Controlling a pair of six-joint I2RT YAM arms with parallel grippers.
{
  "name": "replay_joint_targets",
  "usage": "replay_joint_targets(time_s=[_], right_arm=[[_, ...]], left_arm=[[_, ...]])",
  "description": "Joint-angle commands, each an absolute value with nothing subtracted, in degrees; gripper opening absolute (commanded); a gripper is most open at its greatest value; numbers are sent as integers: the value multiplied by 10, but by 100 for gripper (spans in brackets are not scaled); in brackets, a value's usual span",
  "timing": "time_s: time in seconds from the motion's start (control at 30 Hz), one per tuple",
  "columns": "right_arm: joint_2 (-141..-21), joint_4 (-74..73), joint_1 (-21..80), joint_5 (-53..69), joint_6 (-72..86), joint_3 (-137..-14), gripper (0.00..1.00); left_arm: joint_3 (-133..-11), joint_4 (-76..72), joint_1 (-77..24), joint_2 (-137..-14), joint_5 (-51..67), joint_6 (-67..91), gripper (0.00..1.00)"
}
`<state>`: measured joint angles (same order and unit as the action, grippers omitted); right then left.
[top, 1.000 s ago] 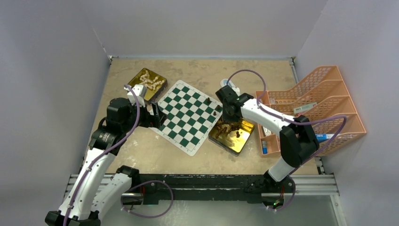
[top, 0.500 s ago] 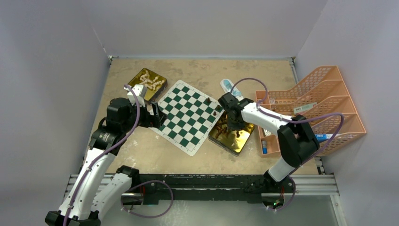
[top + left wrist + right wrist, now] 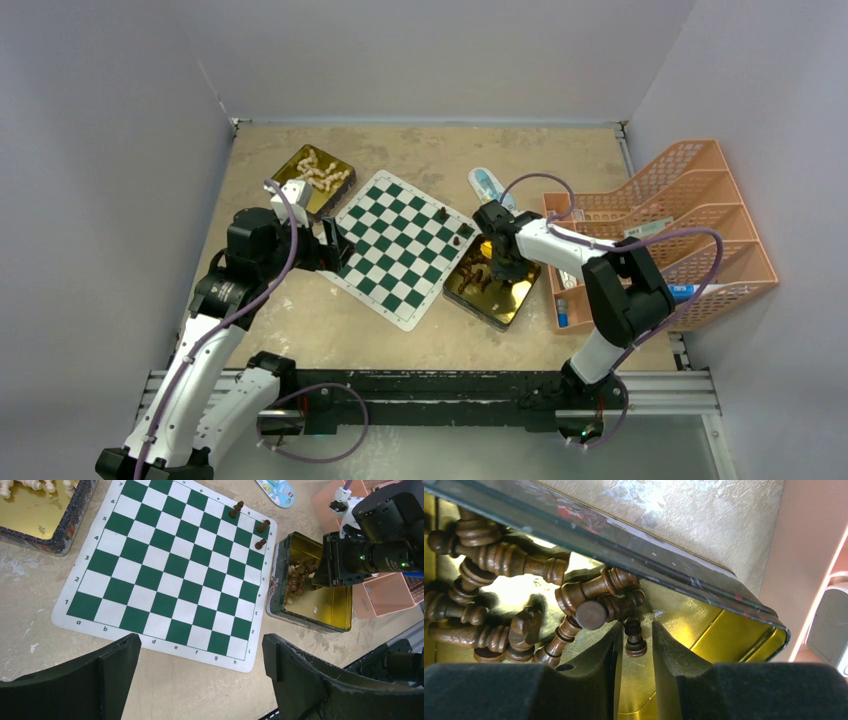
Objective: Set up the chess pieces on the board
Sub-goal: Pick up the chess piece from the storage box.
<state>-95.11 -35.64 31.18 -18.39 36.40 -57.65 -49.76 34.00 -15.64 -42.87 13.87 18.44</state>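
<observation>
Just off one edge of the thin green-and-white checked chessboard mat [image 3: 165,575], inside a shiny gold rectangular tin [image 3: 512,297], the right gripper [image 3: 636,628] has its fingers drawn in to a slim gap. A small dark brown wooden pawn [image 3: 635,641] lies between them, but whether they press it cannot be told. A heap of dark brown turned pieces [image 3: 499,560] lies in the same tin. Three upright dark brown pieces [image 3: 260,543] stand at the board's corner nearest that tin. The left gripper [image 3: 200,647] hangs over the board's a–h lettered edge, spread wide and holding nothing. A second gold tin [image 3: 30,522], off the board's opposite side, holds cream-white pieces [image 3: 322,172]. The board's border reads a to h and 1 to 8.
</observation>
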Motion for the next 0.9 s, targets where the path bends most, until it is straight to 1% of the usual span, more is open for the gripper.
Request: replay_joint_targets(time_s=[0.0, 0.07, 0.23, 0.47, 0.73, 0.87], right_arm=[[-963, -335, 305, -172, 348, -563, 30], [-967, -327, 305, -163, 342, -560, 29], [-964, -324, 305, -161, 339, -561, 22], [-908, -345, 305, -170, 338, -591, 17], [-845, -361, 305, -163, 341, -627, 15], [-816, -334, 306, -123, 338, -647, 14]], left_arm=[[-497, 323, -161, -423, 143, 189, 92], [-497, 323, -161, -424, 143, 189, 92], [-497, 324, -161, -424, 143, 189, 92], [-497, 324, -161, -427, 144, 189, 92], [-497, 320, -161, -434, 155, 192, 91], [-509, 319, -161, -444, 186, 210, 89]])
